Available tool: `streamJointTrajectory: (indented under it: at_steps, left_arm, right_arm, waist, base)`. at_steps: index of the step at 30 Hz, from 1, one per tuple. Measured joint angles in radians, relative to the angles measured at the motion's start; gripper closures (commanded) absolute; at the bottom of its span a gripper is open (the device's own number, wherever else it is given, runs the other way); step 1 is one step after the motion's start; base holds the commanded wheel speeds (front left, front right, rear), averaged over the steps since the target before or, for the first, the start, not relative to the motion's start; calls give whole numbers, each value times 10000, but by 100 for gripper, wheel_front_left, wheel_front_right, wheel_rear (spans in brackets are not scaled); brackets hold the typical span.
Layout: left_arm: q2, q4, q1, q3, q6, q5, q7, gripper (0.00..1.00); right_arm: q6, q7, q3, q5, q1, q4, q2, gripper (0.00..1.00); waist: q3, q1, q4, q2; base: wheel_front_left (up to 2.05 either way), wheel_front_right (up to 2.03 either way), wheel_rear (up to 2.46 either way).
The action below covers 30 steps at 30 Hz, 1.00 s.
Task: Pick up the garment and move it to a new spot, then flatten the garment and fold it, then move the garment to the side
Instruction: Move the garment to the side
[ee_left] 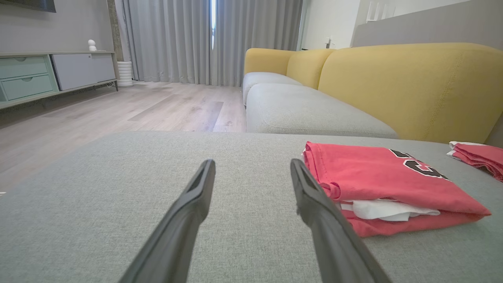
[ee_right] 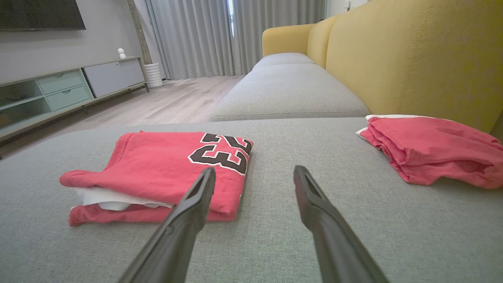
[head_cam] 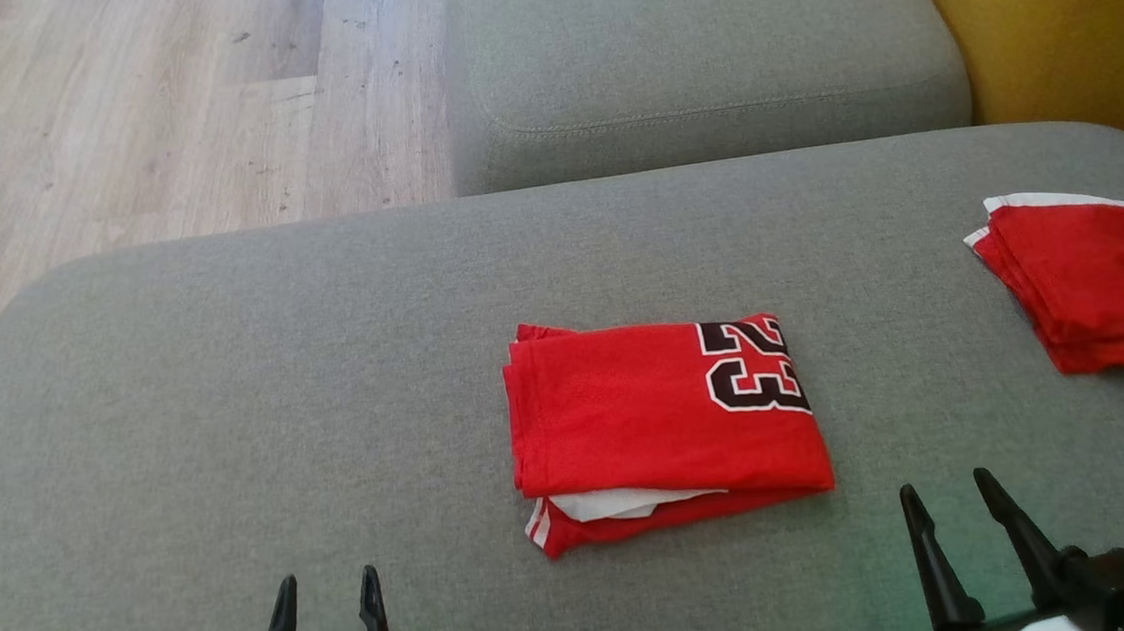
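Note:
A red garment (head_cam: 666, 423) with a black number 23 lies folded flat in the middle of the grey cushion (head_cam: 228, 402); a white layer peeks out at its near edge. It also lies to the right in the left wrist view (ee_left: 385, 184) and to the left in the right wrist view (ee_right: 165, 173). My left gripper (head_cam: 327, 583) hovers open at the lower left, well clear of the garment, nothing between its fingers (ee_left: 196, 196). My right gripper (head_cam: 945, 488) stands open at the lower right, just off the garment's near right corner, empty too.
A second folded red garment (head_cam: 1097, 288) lies at the cushion's right edge. Another grey seat cushion (head_cam: 702, 54) sits beyond, with a yellow sofa back (head_cam: 1060, 15) to the right. Wooden floor (head_cam: 125, 119) lies to the far left, with a low cabinet (ee_left: 51, 74) across the room.

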Motion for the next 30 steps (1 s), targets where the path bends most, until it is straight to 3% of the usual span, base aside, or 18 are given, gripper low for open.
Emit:
streamJointTrajectory:
  at_steps: [10,17,24,30]
  left_arm:
    - [0,10,-2,-33,-4,88,0,0]
    - [0,-213,-19,-109,324,449,0,0]
    - [0,-476,-175,-441,535,523,0,0]
    - [0,-679,-801,-805,635,510,0,0]
  right_arm:
    - [0,0,-46,-113,46,54,128,0]
    - [0,0,-38,192,-97,176,192,0]
    - [0,36,115,765,-1566,1944,136,0]
    - [0,1112,389,1852,-3590,3373,-77,0]
  waist:
    - [54,0,120,0]
    - [434,0,260,0]
    - [1000,1,475,0]
    - [1627,3,697,0]
  base:
    - [0,0,0]
    - [0,0,0]
    - [0,0,0]
    - [0,0,0]
